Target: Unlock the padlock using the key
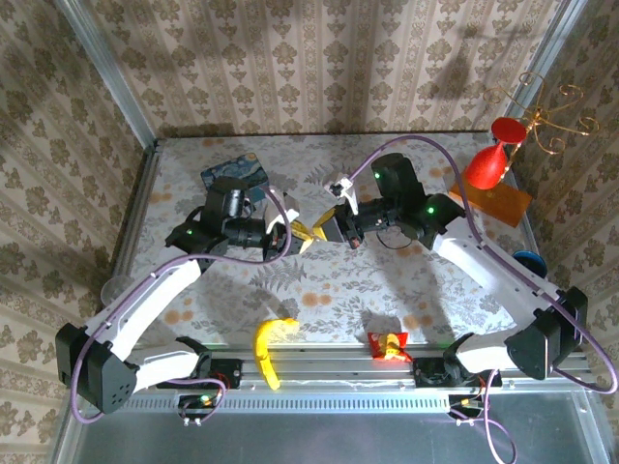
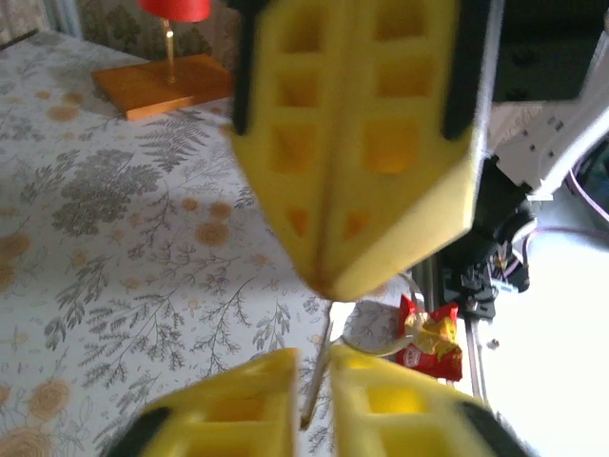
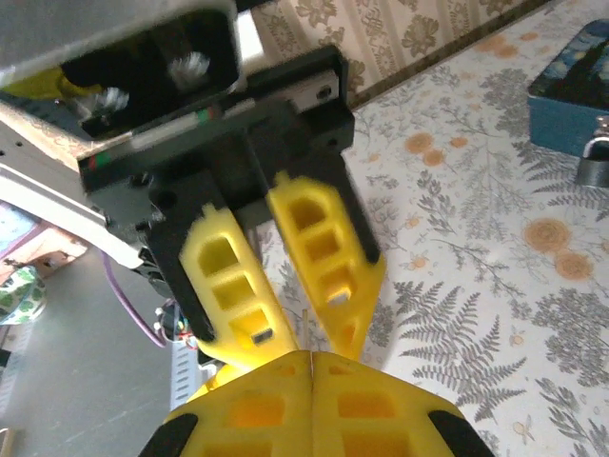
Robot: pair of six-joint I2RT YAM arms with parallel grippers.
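A thin metal key [image 2: 324,371] is held roughly level between my two grippers above the middle of the table. My right gripper [image 3: 312,367] is shut on one end of it, and its yellow fingers [image 2: 371,143] point down in the left wrist view. A key ring [image 2: 375,351] loops beside them. My left gripper [image 2: 314,367] is open, with the key's other end in the gap and its jaws apart on either side. The two grippers meet tip to tip [image 1: 314,230]. The small silvery padlock [image 3: 595,162] hangs on the blue tin box [image 3: 571,90] [image 1: 235,174], far left of the grippers.
A banana [image 1: 269,348] and a red snack packet [image 1: 387,344] lie at the near edge by the rail. A red lamp [image 1: 491,164] on an orange wooden base [image 1: 503,203] stands back right, beside a gold wire ornament [image 1: 542,116].
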